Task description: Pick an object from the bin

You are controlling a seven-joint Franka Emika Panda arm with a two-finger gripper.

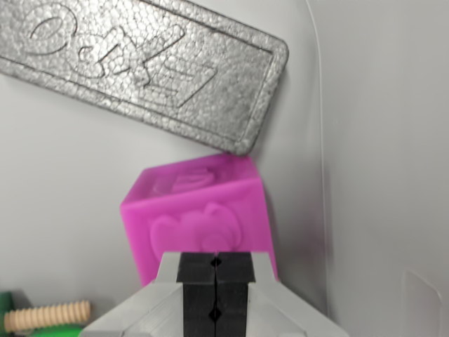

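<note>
A magenta cube (200, 207) with raised animal figures on its faces rests on the white bin floor (63, 182), in the middle of the wrist view. My gripper (215, 264) is at the bottom centre, just in front of the cube's near face. Its two black pads (235, 281) are pressed together with nothing between them, so it is shut and empty. Whether the fingertips touch the cube cannot be told.
A grey foam slab (140, 63) with embossed letters lies across the top, its lower corner meeting the cube's top edge. The bin's white wall (386, 175) rises at the right. A ribbed wooden peg (49, 316) and a green piece (8, 302) sit at the bottom left.
</note>
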